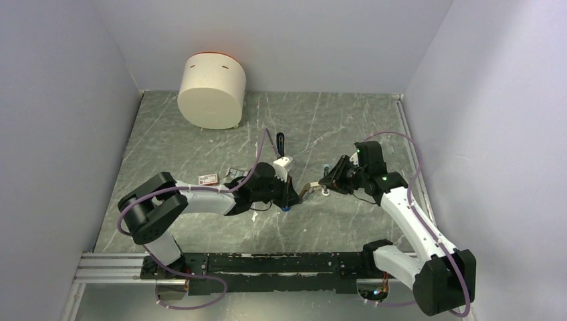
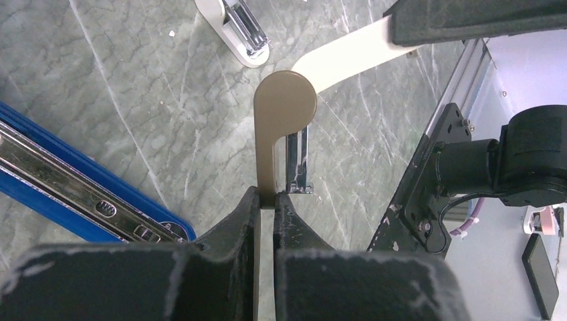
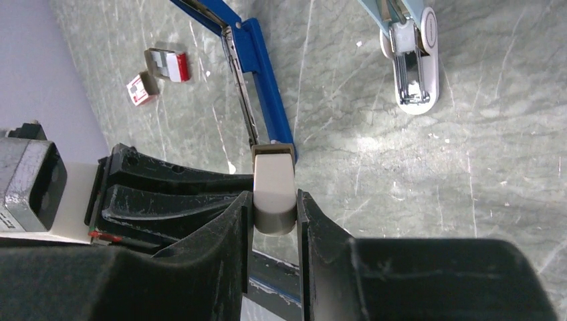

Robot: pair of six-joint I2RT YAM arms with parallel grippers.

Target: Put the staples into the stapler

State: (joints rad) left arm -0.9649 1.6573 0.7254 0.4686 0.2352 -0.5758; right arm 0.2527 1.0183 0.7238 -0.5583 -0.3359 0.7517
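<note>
The left gripper [image 2: 274, 197] is closed on the tan piece [image 2: 284, 107]; its two fingers pinch the flat brown end, just under the round part. The right gripper [image 3: 274, 200] is closed on the other, cream-coloured end of the same tan piece [image 3: 274, 180]. So the piece hangs between both grippers, above the middle of the grey marbled table [image 1: 187, 134].

In the left wrist view a short silvery metal strip [image 2: 297, 160] stands just beside the tan piece at the fingertips. I cannot tell if it belongs to that piece.

The stapler [image 2: 67, 184] lies open on the table, near the left gripper, with its silver channel facing up inside the blue body. Neither gripper touches it.

The red staple box [image 1: 208, 178] lies on the table to the left, apart from the stapler, beside the left arm. A second small red and white piece [image 3: 167, 63] lies just beside it.

A pale-blue oblong piece [image 3: 414, 67] lies near the right gripper. A big white cylinder [image 1: 212, 90] stands at the far left corner.
</note>
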